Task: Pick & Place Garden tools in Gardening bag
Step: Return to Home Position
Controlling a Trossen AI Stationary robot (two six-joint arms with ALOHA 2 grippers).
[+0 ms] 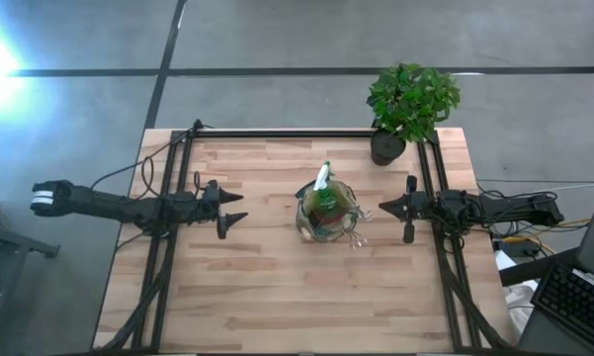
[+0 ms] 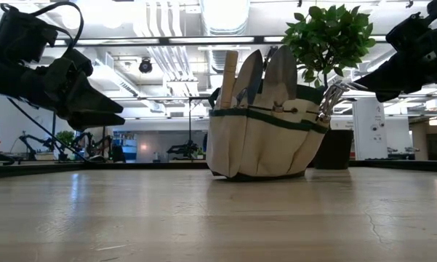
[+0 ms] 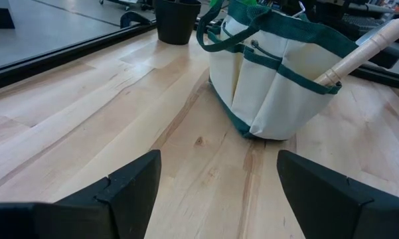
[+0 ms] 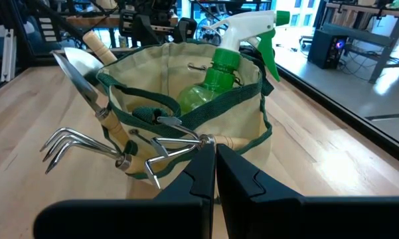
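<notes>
Sitting at the middle of the worktop (image 1: 277,297), the gardening bag (image 2: 262,145) is holding the wooden-handled garden tools (image 2: 265,73) in its pockets and a green spray bottle (image 4: 216,79) inside. The left claw (image 1: 239,209) is hovering beside it, spread wide and empty; the right claw (image 1: 383,208) is hovering opposite, pressed closed on nothing. Packing is looking finished, so the arms are likely homing, needing only a clear retreat from the bag.

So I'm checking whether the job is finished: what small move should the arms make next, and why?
Probably draw both arms back to rest. The tools I can see all stand in the bag, the left end effector is open and empty, the right end effector is shut on nothing, both apart from the bag.
</notes>
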